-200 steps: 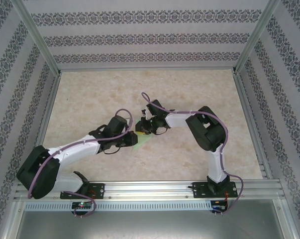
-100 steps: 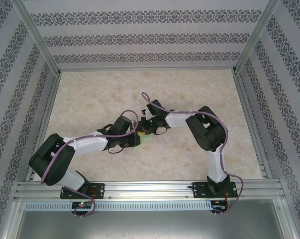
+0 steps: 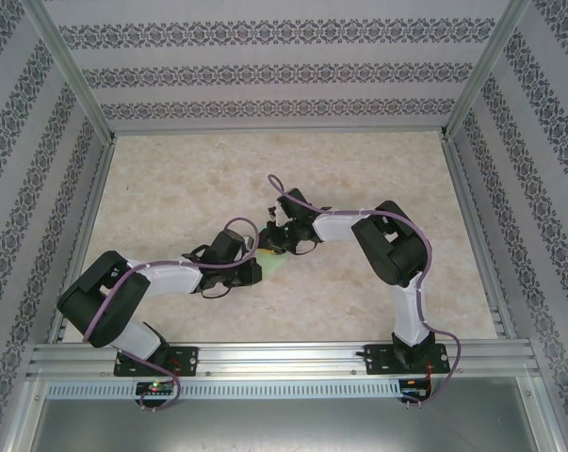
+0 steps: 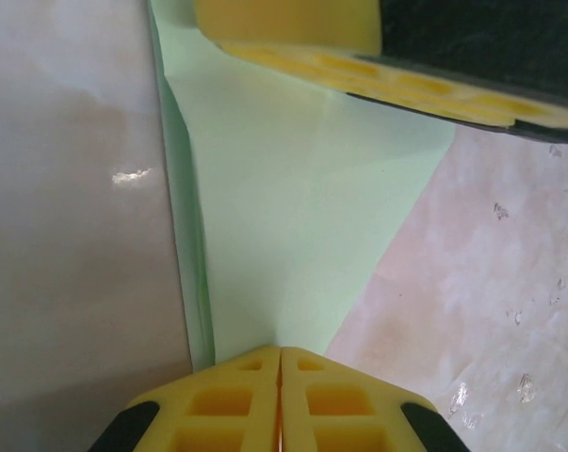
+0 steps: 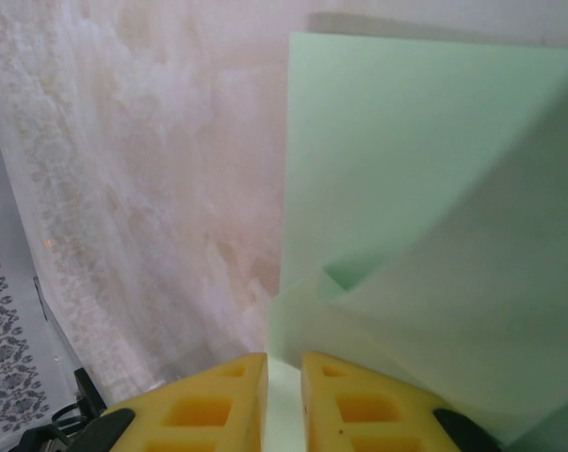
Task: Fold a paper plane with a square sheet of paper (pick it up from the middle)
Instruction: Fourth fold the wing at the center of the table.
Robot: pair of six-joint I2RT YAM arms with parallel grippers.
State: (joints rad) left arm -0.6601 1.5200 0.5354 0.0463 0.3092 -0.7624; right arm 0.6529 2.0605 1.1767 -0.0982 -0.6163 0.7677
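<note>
1. Top external: left gripper and right gripper tip to tip at mid-table, pale green sheet of paper between.
2. Left wrist: fingers pressed together, pinching the sheet's narrow end.
3. Right wrist: fingers nearly closed, resting on the folded sheet's edge.

The green paper runs off the right wrist view's right edge.

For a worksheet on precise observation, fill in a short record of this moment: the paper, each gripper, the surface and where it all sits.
paper: pale green paper, partly folded, flaps overlapping
left gripper: shut on one edge of the paper
right gripper: slightly open, resting on the opposite edge
surface: marbled beige table
place: mid-table, between the two arms
</note>
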